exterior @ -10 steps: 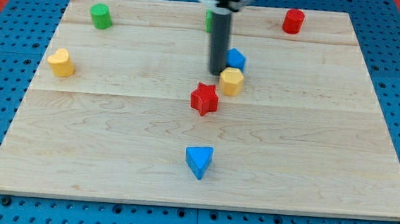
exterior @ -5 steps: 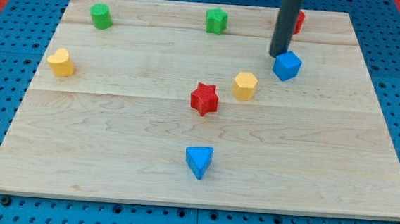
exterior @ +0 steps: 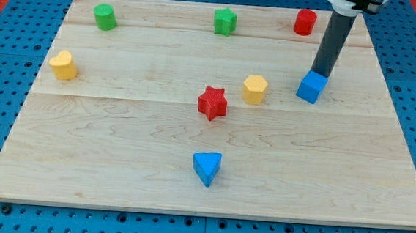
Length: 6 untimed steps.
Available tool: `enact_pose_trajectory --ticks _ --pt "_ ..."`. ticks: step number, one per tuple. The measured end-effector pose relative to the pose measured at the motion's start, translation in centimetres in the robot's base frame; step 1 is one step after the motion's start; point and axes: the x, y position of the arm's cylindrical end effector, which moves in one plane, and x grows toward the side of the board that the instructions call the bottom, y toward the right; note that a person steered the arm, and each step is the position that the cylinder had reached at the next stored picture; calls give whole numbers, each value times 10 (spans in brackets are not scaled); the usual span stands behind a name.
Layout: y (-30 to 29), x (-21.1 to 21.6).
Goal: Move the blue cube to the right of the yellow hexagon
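The blue cube (exterior: 311,88) sits on the wooden board to the right of the yellow hexagon (exterior: 255,89), with a gap between them. My tip (exterior: 319,72) touches the cube's upper edge, just above it toward the view's top. The dark rod rises from there to the view's top right.
A red star (exterior: 212,103) lies left of and below the hexagon. A blue triangle (exterior: 207,167) is near the bottom middle. A yellow block (exterior: 63,64) is at the left. A green cylinder (exterior: 104,17), a green star (exterior: 224,21) and a red cylinder (exterior: 304,22) line the top.
The rod swept from the board's middle to the right. It pushed the blue cube from above the yellow hexagon out to its right, then down. The hexagon shifted slightly right.
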Motion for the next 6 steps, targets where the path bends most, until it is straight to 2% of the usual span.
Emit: enact_pose_trajectory --ticks 2,5,6 --pt "-4 -2" --pt "-65 -2" --pt "-94 13"
